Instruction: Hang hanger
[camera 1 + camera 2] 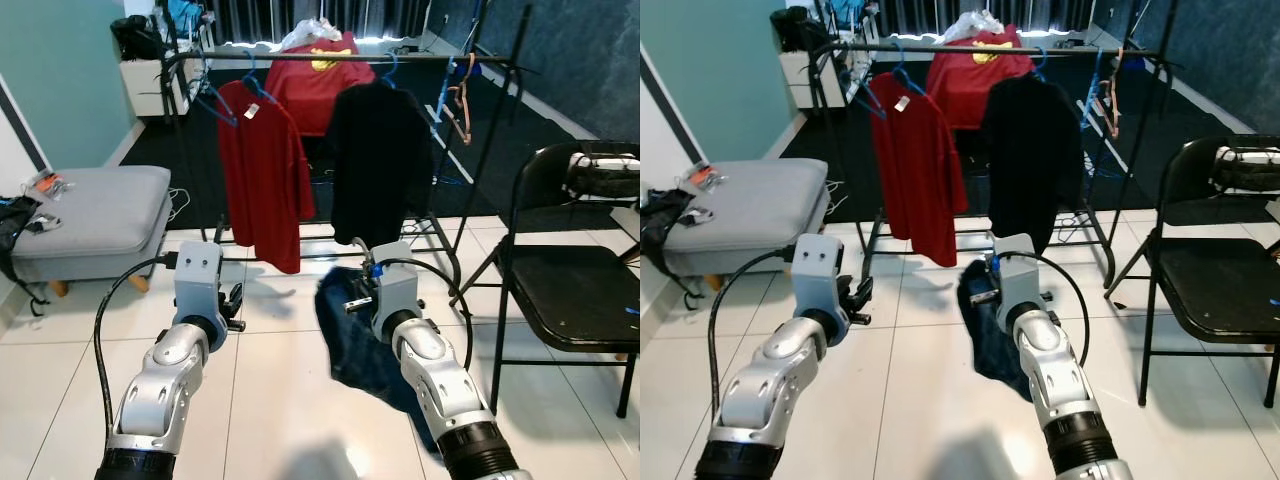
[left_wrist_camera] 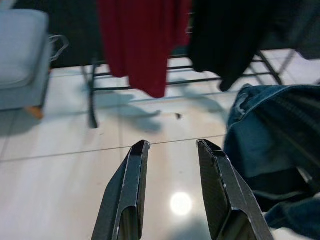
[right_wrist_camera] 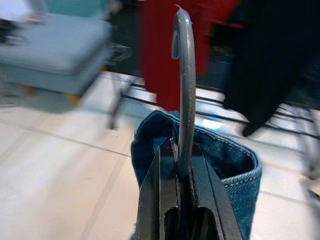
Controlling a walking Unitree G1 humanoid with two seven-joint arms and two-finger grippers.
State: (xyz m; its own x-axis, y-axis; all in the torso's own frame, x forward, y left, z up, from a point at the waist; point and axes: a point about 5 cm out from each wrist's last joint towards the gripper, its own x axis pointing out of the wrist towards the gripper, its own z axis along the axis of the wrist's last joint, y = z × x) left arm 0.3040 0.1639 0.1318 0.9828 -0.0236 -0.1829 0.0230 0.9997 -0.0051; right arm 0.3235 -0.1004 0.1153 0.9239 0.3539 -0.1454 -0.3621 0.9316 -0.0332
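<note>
My right gripper (image 3: 181, 147) is shut on the grey metal hook of a hanger (image 3: 185, 75) that carries a blue denim garment (image 1: 350, 340). The garment hangs below the gripper, above the white tile floor. Ahead stands a black clothes rack (image 1: 300, 57) with a red shirt (image 1: 262, 170) and a black garment (image 1: 378, 160) hanging on it. The held hanger is short of the rack and lower than its bar. My left gripper (image 2: 172, 147) is open with nothing between its fingers, raised to the left of the denim.
A black folding chair (image 1: 570, 270) stands close on the right. A grey ottoman (image 1: 90, 215) sits on the left. Bare hangers (image 1: 462, 100) dangle at the rack's right end. Another red shirt (image 1: 320, 80) lies behind the rack.
</note>
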